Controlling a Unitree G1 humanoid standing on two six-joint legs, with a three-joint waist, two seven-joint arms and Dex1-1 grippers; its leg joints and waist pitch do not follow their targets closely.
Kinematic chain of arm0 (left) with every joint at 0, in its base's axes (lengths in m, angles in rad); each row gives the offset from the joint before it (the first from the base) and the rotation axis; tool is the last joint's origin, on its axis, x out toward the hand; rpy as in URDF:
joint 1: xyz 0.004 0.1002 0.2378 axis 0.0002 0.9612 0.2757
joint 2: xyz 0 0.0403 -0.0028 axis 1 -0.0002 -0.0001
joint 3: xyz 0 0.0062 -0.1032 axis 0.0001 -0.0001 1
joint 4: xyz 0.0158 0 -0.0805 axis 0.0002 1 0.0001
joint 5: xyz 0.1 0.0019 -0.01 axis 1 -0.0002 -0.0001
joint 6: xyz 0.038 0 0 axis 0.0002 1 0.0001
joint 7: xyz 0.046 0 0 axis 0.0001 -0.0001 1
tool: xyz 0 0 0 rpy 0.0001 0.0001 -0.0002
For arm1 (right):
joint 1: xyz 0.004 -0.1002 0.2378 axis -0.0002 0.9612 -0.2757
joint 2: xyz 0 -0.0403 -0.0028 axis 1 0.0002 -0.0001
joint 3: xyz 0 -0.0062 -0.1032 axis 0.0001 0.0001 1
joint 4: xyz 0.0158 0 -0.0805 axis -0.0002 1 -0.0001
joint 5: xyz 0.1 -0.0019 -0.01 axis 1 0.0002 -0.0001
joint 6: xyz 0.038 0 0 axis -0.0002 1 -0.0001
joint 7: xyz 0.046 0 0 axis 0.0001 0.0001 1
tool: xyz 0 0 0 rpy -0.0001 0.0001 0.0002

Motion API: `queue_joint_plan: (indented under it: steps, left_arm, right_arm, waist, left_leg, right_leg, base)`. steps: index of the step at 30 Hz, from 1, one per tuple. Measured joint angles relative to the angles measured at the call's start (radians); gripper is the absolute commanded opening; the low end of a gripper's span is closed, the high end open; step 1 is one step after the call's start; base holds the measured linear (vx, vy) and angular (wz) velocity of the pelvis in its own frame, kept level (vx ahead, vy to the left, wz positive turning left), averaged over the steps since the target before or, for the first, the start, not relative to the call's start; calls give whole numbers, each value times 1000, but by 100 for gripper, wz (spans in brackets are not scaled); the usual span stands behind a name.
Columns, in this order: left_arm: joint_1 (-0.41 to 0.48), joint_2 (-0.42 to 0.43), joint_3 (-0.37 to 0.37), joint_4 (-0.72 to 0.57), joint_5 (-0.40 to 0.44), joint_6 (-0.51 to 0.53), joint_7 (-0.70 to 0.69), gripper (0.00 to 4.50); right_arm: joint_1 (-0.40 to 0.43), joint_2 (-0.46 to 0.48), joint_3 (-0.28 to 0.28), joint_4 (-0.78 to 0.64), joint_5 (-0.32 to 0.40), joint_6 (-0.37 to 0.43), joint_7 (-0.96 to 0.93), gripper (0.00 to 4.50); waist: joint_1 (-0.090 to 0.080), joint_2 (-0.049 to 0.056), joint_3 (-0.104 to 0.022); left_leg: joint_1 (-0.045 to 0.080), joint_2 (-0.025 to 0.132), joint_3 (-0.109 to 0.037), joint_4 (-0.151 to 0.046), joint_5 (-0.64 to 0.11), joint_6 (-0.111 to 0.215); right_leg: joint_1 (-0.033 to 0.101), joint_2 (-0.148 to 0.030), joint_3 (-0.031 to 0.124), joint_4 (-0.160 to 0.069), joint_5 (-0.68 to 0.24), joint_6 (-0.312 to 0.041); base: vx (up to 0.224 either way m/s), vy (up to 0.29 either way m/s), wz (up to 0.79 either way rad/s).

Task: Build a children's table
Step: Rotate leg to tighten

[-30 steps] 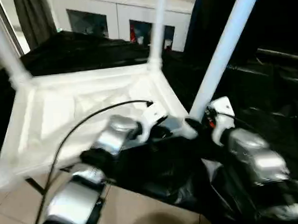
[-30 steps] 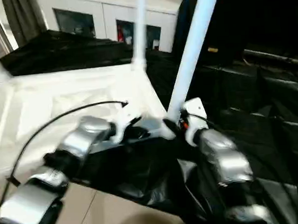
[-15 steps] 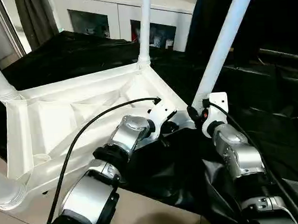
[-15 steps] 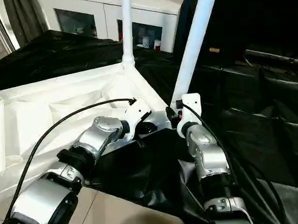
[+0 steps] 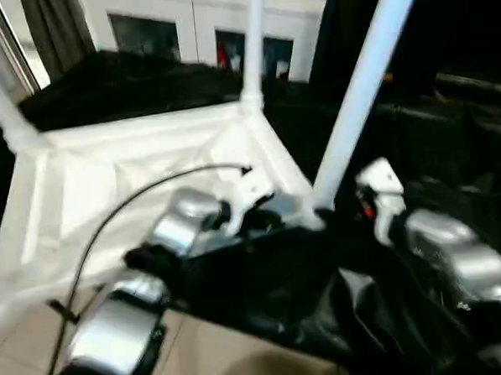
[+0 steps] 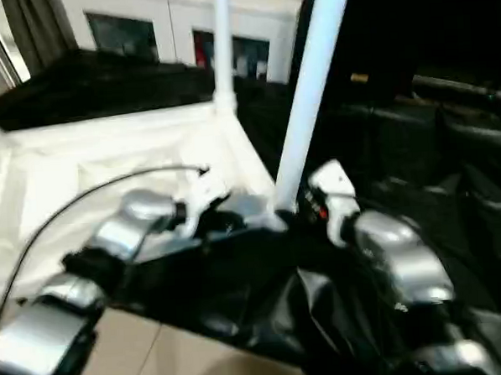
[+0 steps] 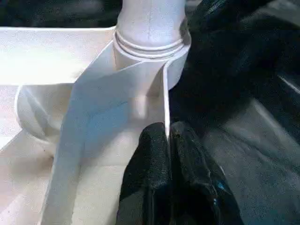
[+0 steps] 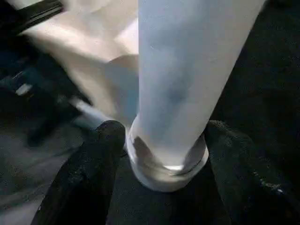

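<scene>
Your right gripper (image 8: pixel 164 154) is spreading its fingers off the near leg (image 5: pixel 355 106), now seated in its socket; your left gripper (image 7: pixel 169 154) is still pinching the upturned tabletop's (image 5: pixel 108 186) rim.

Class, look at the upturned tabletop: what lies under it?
A black sheet spreads under the tabletop and past its near edge, above tiled floor. What lies under the sheet is covered.
</scene>
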Motion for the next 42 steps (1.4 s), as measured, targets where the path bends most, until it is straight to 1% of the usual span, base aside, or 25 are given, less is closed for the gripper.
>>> queue_joint_plan:
  steps: [3,5,11,15,16,19,20,22,24,28,29,31,34,36,37,38,42]
  left_arm:
    - [33,54,-12,-55,-20,-7,-109,0]
    - [57,83,-19,-96,-32,-3,-179,0]
    - [87,96,-48,-165,-46,19,-251,0]
    - [103,106,-49,-199,-50,34,-267,0]
    - [105,106,-49,-204,-50,36,-269,0]
    - [111,107,-50,-218,-50,41,-277,0]
    - [113,108,-50,-223,-50,42,-277,0]
    - [116,109,-51,-227,-50,44,-279,0]
    - [116,111,-51,-233,-51,47,-279,0]
    - [116,109,-51,-234,-51,55,-269,0]
    - [116,108,-51,-232,-50,54,-261,0]
    - [106,87,-47,-208,-32,53,-200,0]
    - [76,37,-35,-143,-10,55,-77,0]
    - [37,-19,-26,-77,14,74,37,0]
    - [21,-40,-23,-54,19,87,81,0]
    - [4,-77,-12,-21,23,109,152,0]
    - [-41,-167,7,55,24,152,326,0]
  right_arm:
    - [24,-48,28,-44,15,3,101,291]
    - [41,-63,47,-58,26,5,153,291]
    - [39,-63,75,-85,44,20,213,291]
    - [39,-66,85,-87,52,21,235,291]
    - [39,-68,85,-87,53,21,241,258]
    - [39,-74,86,-87,54,21,246,253]
    - [39,-75,86,-87,54,21,249,225]
    - [39,-77,86,-87,54,21,255,225]
    - [38,-80,86,-90,54,16,255,209]
    - [40,-77,85,-91,53,14,246,204]
    - [41,-71,83,-89,53,14,239,203]
    - [43,-34,61,-64,41,14,179,201]
    - [38,26,20,-14,20,8,54,200]
    - [29,91,-17,20,-12,-2,-93,199]
    - [23,120,-32,33,-22,-4,-157,199]
    - [13,166,-55,51,-40,-3,-261,197]
    - [-35,300,-119,109,-70,7,-546,195]
  waist:
    - [1,-1,0]
    - [1,-2,1]
    - [15,-4,2]
    - [20,-4,2]
    - [21,-4,2]
    - [23,-4,2]
    - [23,-5,2]
    - [23,-5,2]
    - [23,-5,1]
    - [23,-6,1]
    - [23,-6,1]
    - [23,-6,0]
    - [21,-9,0]
    - [19,-13,-2]
    - [17,-14,-2]
    - [14,-14,-3]
    - [5,-13,-3]
  left_leg:
    - [0,0,0,0,0,0]
    - [0,0,0,0,0,0]
    - [-1,0,3,1,0,0]
    - [0,1,3,1,0,0]
    - [0,1,3,1,0,0]
    - [-1,0,3,1,0,0]
    - [-1,0,3,1,0,0]
    - [-1,0,3,2,0,0]
    - [-1,1,3,2,0,0]
    - [-1,1,3,5,0,0]
    - [-1,1,3,5,0,0]
    - [0,1,3,6,0,0]
    - [0,1,3,8,0,0]
    - [1,1,3,8,0,0]
    - [2,1,2,9,0,0]
    - [2,0,2,9,0,0]
    - [2,0,2,9,0,0]
  right_leg:
    - [0,0,0,0,-1,0]
    - [0,0,0,0,-1,0]
    - [0,-2,0,1,-1,0]
    - [0,-2,0,2,-1,0]
    - [0,-2,0,2,-1,0]
    - [0,-2,0,2,-1,0]
    - [0,-2,0,2,-1,0]
    - [0,-2,0,2,-1,0]
    - [0,-2,0,2,-1,0]
    - [1,-2,1,3,-1,0]
    - [1,-2,1,3,-1,0]
    - [1,-2,1,3,0,0]
    - [2,-2,1,4,2,0]
    - [3,-2,1,4,3,0]
    - [3,-2,1,4,3,0]
    - [4,-2,2,3,3,1]
    - [5,-2,3,3,2,4]
  base:
    - [0,0,0]
    - [0,0,0]
    - [0,0,0]
    - [0,0,0]
    - [0,0,0]
    - [0,0,0]
    - [0,0,0]
    - [0,0,0]
    - [0,0,0]
    - [0,0,0]
    - [0,0,0]
    - [0,0,0]
    - [0,0,0]
    - [0,0,0]
    - [0,0,0]
    - [0,0,0]
    - [0,0,0]
